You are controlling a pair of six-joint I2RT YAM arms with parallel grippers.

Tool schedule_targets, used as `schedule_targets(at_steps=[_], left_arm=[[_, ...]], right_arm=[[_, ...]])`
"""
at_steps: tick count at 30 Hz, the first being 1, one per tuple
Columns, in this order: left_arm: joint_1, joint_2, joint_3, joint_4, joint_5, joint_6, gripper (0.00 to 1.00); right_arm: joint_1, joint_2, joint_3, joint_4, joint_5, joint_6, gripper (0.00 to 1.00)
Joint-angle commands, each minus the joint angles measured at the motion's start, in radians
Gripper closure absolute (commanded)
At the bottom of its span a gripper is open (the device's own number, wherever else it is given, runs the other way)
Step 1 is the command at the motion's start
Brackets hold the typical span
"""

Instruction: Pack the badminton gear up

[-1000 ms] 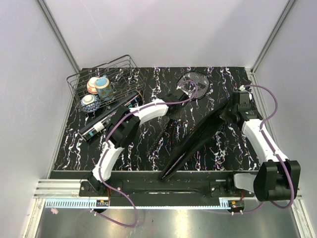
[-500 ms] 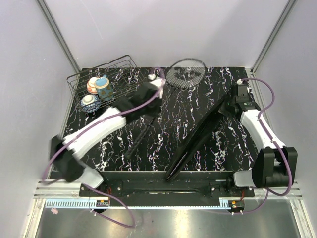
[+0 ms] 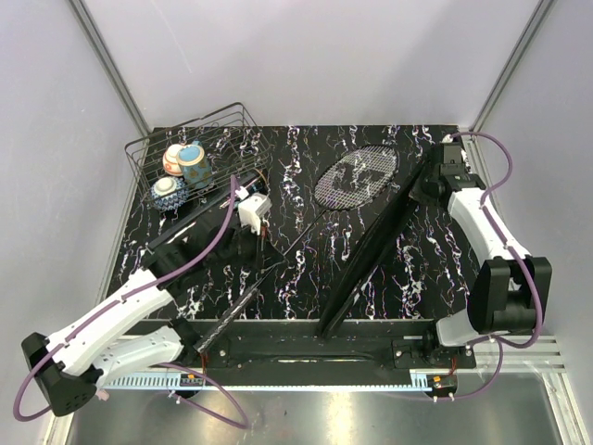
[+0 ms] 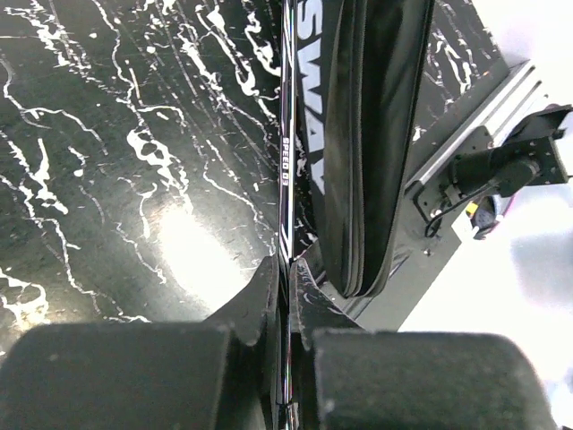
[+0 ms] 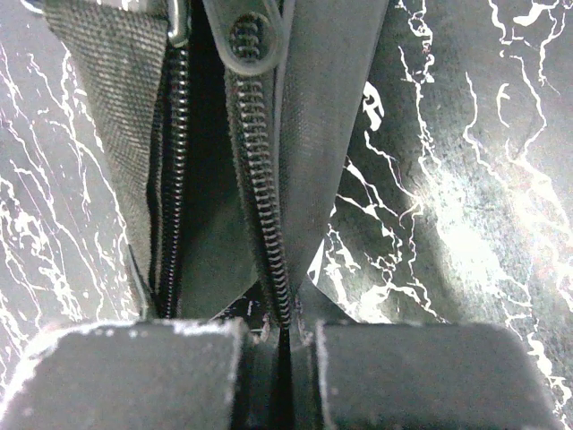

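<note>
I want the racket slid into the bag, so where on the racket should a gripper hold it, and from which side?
Take the racket by its thin shaft, coming from above with a finger on each side, as the left gripper does. The shaft is slim and stiff; the strung head is too wide.
</note>
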Motion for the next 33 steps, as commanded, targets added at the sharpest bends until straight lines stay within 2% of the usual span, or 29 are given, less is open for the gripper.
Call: schedule_targets(at_steps=[1,5,7,8,10,11,15,17,23,33], left_arm=[[-0.033,-0.049,0.004,0.062,-0.147,0.054,1.00],[-0.115,0.019,0.050,0.005,-0.424,0.166,1.00],[-0.200,0.058,0.068,-0.006,-0.518,0.235,1.00],[-0.233,0.072,0.077,-0.014,-0.633,0.248,1.00],[-0.317,0.120,0.119,-0.052,-0.754,0.260,1.00],[-0.348,0.137,0.131,-0.066,-0.892,0.262,1.00],[-0.492,0.192,0.160,-0.081,-1.149,0.294,1.00],[-0.517,0.230,0.171,-0.096,-1.270,0.321,1.00],[-0.609,0.306,0.202,-0.135,-1.377,0.366,1.00],[-0.713,0.395,0.212,-0.179,-1.402,0.341,1.00]], right_arm=[[-0.006,0.054,0.104,0.006,0.067,0.047,1.00],[-0.003,0.124,0.186,-0.025,0.121,0.066,1.00],[-0.004,0.167,0.242,-0.046,0.132,0.069,1.00],[-0.006,0.180,0.256,-0.053,0.139,0.070,1.00],[-0.006,0.213,0.292,-0.060,0.141,0.080,1.00],[-0.006,0.224,0.302,-0.060,0.126,0.081,1.00],[-0.006,0.284,0.337,-0.066,0.073,0.103,1.00],[-0.006,0.298,0.354,-0.073,0.064,0.107,1.00],[-0.012,0.295,0.360,-0.076,0.052,0.113,1.00],[-0.030,0.270,0.371,-0.088,0.004,0.095,1.00]])
